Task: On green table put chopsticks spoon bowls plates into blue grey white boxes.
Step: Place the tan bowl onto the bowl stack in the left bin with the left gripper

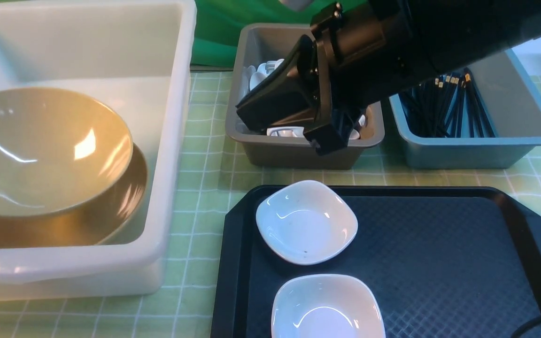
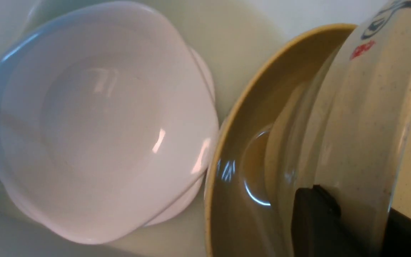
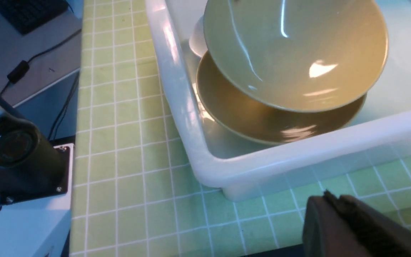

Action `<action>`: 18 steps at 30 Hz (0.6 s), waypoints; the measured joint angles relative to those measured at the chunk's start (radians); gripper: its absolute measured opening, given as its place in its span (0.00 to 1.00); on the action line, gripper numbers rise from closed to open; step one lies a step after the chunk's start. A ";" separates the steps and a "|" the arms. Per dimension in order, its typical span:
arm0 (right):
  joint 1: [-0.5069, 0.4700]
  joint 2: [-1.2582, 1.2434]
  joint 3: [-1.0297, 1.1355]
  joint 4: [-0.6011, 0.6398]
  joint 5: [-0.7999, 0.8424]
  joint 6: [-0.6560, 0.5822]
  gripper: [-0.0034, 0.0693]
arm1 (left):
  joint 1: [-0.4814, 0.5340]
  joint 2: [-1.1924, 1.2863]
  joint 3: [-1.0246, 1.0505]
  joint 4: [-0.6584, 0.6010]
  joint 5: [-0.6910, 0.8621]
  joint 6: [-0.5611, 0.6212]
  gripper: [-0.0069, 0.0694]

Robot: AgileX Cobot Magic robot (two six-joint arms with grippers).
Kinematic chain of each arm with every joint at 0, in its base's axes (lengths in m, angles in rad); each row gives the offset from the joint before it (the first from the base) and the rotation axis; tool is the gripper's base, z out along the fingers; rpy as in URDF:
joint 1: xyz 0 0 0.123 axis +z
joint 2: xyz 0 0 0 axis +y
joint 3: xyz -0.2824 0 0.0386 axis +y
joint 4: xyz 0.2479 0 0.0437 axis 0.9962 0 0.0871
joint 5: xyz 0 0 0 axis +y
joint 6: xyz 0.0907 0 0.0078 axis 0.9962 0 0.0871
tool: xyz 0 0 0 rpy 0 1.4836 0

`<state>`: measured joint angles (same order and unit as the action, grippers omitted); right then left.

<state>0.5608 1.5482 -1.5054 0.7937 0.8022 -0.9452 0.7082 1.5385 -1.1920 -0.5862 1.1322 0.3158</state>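
right arm (image 1: 439,37) blocking grey bin (image 1: 289,157), tray (image 1: 439,263) bare rightward (plates (image 1: 306,220) left)

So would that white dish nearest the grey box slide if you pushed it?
Probably a little: the white dish looks glossy, though the textured black tray may grip it. It sits low and wide, so tipping seems unlikely.

So the right arm (image 1: 439,37) reaches in from upper right, right end effector (image 1: 256,110) pinched closed; the left end effector (image 2: 351,225) is clamped on the upper bowl (image 2: 362,107).
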 joint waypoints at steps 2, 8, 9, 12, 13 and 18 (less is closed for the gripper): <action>0.000 0.000 0.000 -0.001 0.000 0.000 0.11 | 0.000 0.003 0.000 -0.001 -0.001 -0.017 0.11; 0.000 -0.004 0.000 -0.017 0.000 0.022 0.11 | -0.061 0.004 -0.001 0.038 -0.019 -0.082 0.12; 0.000 -0.005 0.000 -0.018 0.000 0.027 0.11 | -0.076 0.004 -0.002 0.055 -0.019 -0.091 0.13; 0.000 -0.023 0.000 -0.021 0.005 0.034 0.11 | -0.122 0.004 -0.004 0.110 -0.019 -0.141 0.17; 0.000 -0.036 0.000 -0.022 0.009 0.042 0.11 | -0.135 0.004 -0.005 0.139 -0.021 -0.170 0.19; 0.000 -0.089 0.000 -0.025 0.034 0.055 0.11 | -0.149 0.004 -0.023 0.236 -0.023 -0.296 0.28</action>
<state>0.5608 1.4587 -1.5054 0.7692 0.8362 -0.8900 0.5593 1.5423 -1.2147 -0.3498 1.1095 0.0201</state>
